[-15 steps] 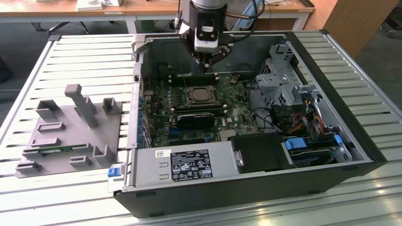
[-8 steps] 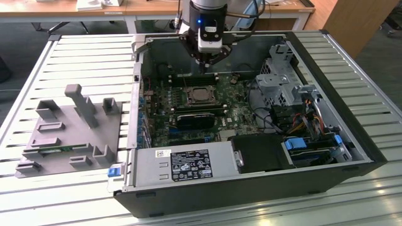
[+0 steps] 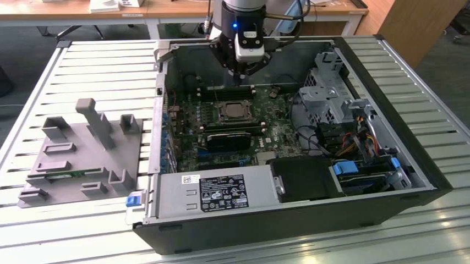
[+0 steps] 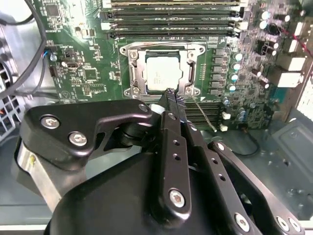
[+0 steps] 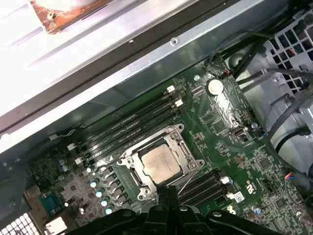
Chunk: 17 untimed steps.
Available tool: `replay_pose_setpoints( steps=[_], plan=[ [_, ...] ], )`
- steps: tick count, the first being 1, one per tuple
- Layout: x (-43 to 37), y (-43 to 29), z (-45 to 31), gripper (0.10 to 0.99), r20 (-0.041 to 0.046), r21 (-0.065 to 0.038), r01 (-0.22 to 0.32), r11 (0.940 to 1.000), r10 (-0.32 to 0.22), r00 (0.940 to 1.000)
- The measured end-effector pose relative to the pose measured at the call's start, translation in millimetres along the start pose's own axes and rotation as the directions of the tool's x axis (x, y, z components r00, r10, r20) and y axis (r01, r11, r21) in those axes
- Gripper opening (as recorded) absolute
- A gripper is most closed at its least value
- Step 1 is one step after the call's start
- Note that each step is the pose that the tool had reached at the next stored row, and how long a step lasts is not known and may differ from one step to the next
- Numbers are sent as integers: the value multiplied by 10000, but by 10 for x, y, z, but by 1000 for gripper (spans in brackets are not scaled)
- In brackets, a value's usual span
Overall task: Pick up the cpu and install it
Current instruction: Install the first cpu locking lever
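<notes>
The cpu [image 3: 233,110] is a silver square lying flat in the metal-framed socket [image 3: 221,104] on the green motherboard inside the open computer case. It also shows in both wrist views, cpu [image 4: 163,73] and cpu [image 5: 160,164], seated inside the frame. My gripper [image 3: 241,73] hangs above the board, a little toward the case's back wall from the socket. Its black fingers [image 4: 172,100] are pressed together with nothing between them, and the tips [image 5: 166,190] hang well above the cpu.
Memory slots [image 4: 171,19] run beside the socket. A thin metal lever [image 4: 203,115] sticks out from the socket frame. Drive cages and cables [image 3: 345,126] fill the exterior view's right of the case. A grey parts fixture [image 3: 81,154] stands on the slatted table at the left.
</notes>
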State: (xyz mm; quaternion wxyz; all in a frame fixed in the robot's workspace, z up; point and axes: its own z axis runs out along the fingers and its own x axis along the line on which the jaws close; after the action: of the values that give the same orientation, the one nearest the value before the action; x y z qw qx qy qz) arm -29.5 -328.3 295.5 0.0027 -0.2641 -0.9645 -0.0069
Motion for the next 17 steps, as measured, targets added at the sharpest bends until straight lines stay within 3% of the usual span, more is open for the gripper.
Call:
replay_pose_setpoints(
  steps=[4, 10, 17],
  plan=[
    [0, 0, 1, 106, -8, 7, 697, 9976, -697, 9976],
    [-1, -2, 3, 106, -16, 8, 1495, 9888, -1495, 9888],
    [-3, -4, 7, 106, -7, 8, 2491, 9685, -2491, 9685]
  ],
)
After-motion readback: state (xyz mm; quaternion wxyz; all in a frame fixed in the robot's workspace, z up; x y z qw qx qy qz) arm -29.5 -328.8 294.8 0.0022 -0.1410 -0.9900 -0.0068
